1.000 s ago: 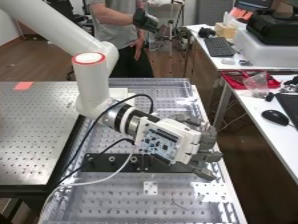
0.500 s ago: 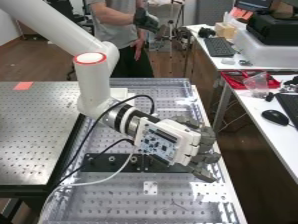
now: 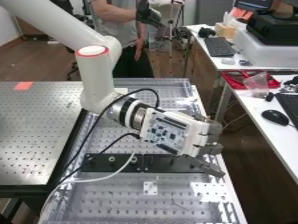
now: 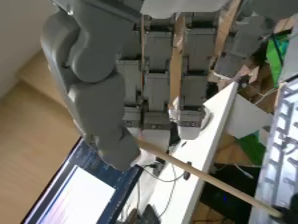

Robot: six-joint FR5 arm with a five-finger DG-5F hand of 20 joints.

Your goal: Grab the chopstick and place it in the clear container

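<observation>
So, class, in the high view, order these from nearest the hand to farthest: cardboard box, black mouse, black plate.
1. Black plate, on the bench near the hand.
2. Black mouse, on the white desk at right.
3. Cardboard box, far back at right.

1. Orange-red sticker [image 3: 23,86] on the perforated metal surface [image 3: 40,130], near its far edge.
2. Black plate [image 3: 114,163] with holes, lying across the glossy perforated surface [image 3: 100,200].
3. Black keyboard [image 3: 218,47] near a small cardboard box [image 3: 225,30].
4. Black computer mouse [image 3: 274,117] on a white surface [image 3: 269,140].
5. Clear plastic bag [image 3: 258,84] overlapping a red tray [image 3: 233,80].
6. Wrist view: lit screen [image 4: 80,192], tilted.
</observation>
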